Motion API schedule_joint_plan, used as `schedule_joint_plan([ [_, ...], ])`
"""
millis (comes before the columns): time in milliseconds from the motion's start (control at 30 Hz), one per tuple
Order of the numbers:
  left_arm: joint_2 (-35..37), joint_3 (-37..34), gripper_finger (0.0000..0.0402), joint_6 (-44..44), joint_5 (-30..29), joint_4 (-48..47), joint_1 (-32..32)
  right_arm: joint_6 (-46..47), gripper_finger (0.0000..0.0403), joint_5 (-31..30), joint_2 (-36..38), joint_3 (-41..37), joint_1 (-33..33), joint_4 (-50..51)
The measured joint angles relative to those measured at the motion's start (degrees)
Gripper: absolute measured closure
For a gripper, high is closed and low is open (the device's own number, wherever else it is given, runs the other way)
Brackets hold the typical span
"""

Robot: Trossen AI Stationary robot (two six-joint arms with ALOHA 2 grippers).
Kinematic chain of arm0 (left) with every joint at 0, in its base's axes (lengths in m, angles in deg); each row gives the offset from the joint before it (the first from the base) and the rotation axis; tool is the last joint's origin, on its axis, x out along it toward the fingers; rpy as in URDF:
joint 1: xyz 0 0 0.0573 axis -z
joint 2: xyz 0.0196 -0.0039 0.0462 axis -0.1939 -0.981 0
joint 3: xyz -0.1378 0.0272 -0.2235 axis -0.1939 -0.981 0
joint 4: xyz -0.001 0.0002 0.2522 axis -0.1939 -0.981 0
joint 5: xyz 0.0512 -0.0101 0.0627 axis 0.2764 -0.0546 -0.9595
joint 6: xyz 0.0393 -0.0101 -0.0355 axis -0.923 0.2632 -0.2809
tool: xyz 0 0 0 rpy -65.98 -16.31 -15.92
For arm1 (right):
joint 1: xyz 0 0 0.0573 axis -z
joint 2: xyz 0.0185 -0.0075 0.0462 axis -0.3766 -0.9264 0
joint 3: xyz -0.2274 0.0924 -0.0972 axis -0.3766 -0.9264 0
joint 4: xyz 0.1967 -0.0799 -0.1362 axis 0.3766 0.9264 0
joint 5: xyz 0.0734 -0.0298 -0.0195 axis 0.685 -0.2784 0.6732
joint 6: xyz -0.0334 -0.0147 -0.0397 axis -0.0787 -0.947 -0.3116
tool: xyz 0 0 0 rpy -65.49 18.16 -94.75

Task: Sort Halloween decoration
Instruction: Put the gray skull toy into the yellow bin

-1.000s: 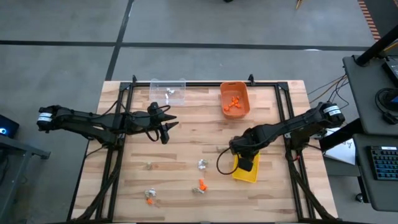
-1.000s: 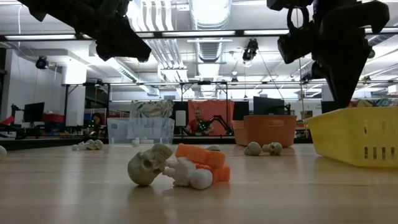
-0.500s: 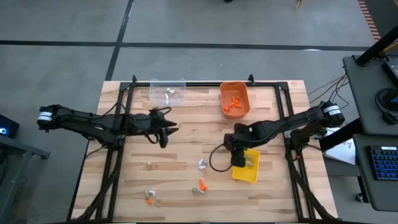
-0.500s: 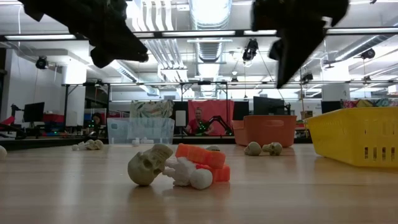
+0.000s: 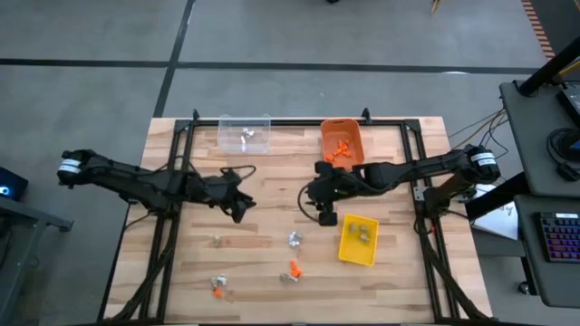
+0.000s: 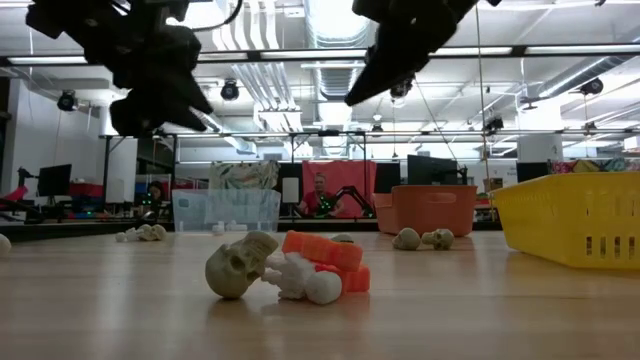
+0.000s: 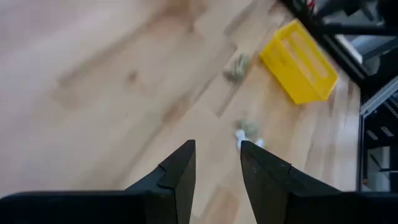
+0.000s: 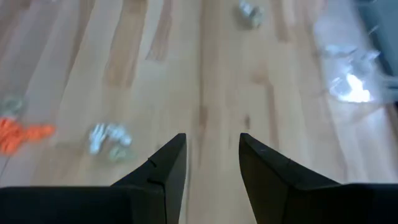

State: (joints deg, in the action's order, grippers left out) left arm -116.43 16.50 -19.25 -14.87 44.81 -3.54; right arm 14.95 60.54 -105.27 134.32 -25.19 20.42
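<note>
The right gripper (image 5: 323, 210) hangs beside the yellow bin (image 5: 359, 241), fingers spread and empty. The left gripper (image 5: 241, 208) is in motion farther from that bin, its fingers also apart, with trinkets (image 5: 294, 239) lying near the bin.

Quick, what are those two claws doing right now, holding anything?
Left gripper: open, holding nothing, above the table.
Right gripper: open, holding nothing, above the middle of the table.

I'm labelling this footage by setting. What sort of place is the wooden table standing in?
Probably a robotics lab or workshop: open ceiling ducts and strip lights, a person seated beside another dark robot arm in the background, and a grey desk with a keyboard beside the light slatted wooden table.
</note>
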Motion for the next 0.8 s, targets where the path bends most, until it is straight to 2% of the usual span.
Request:
schedule_joint_plan([
  [233, -7.5, 0.4, 0.0310, 12.4, 2.7, -2.8, 7.1, -0.4, 0.0257, 0.1, 0.0, -0.4, 1.4, -3.2],
  [433, -13.3, 6.2, 0.0323, 20.2, 3.6, -17.7, 11.9, -2.5, 0.0261, 0.5, 0.0, -1.3, 1.4, -4.0],
  [567, -17.0, 10.6, 0.0324, 21.9, 3.6, -27.0, 14.8, -4.3, 0.0267, 0.5, 0.0, -1.5, 1.4, -4.0],
  [800, -23.3, 13.4, 0.0324, 28.8, 7.8, -31.5, 17.4, -6.4, 0.0269, 0.5, 0.0, -1.5, 1.5, -4.4],
])
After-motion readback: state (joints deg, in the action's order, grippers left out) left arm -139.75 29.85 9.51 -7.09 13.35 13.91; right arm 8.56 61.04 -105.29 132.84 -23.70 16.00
